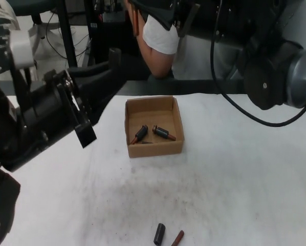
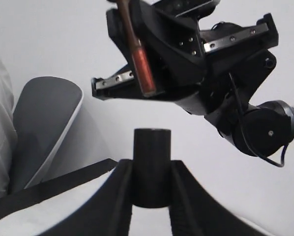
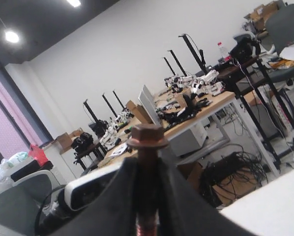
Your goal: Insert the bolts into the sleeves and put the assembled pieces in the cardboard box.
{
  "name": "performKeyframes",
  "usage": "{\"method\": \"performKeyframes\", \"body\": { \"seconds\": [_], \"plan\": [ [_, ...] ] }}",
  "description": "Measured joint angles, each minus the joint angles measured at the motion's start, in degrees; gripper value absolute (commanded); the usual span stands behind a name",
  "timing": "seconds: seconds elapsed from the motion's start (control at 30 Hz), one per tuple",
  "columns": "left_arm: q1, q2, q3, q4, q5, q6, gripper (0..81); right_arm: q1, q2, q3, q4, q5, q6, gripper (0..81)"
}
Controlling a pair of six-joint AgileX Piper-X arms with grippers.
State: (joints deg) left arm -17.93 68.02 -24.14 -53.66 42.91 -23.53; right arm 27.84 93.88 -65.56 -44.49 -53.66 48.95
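Insertion step in hand: left pincer [image 2: 152,189] clenched on upright sleeve [image 2: 152,164], right pincer [image 3: 147,196] clenched on bolt [image 3: 147,140] hanging tilted just above it, apart, both aloft toward the desk's [image 1: 235,179] far edge; next move calls for aligning bolt with bore, then lowering squarely.

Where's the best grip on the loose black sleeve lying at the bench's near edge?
Probably across the middle of the sleeve, coming straight down from above. It lies on its side on the bench with its long flanks exposed. Mind the bolt close beside it.
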Motion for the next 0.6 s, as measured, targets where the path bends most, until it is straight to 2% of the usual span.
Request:
{"method": "performKeyframes", "body": {
  "seconds": [0.1, 0.37, 0.6],
  "plan": [
    [-1.43, 0.10, 0.00, -0.03, 0.09, 0.00, 0.3, 0.20, 0.00, 0.00, -3.58, 0.89, 1.53, 0.8],
    [-1.56, 0.10, 0.00, -0.28, -1.94, -1.31, 0.3, 1.72, 0.00, 0.00, -6.03, 1.17, 2.63, 0.8],
    [-1.56, 0.10, 0.00, -0.34, -2.97, -3.53, 0.3, 4.21, 0.00, 0.00, -6.19, 2.85, -1.25, 0.8]
  ]
}}
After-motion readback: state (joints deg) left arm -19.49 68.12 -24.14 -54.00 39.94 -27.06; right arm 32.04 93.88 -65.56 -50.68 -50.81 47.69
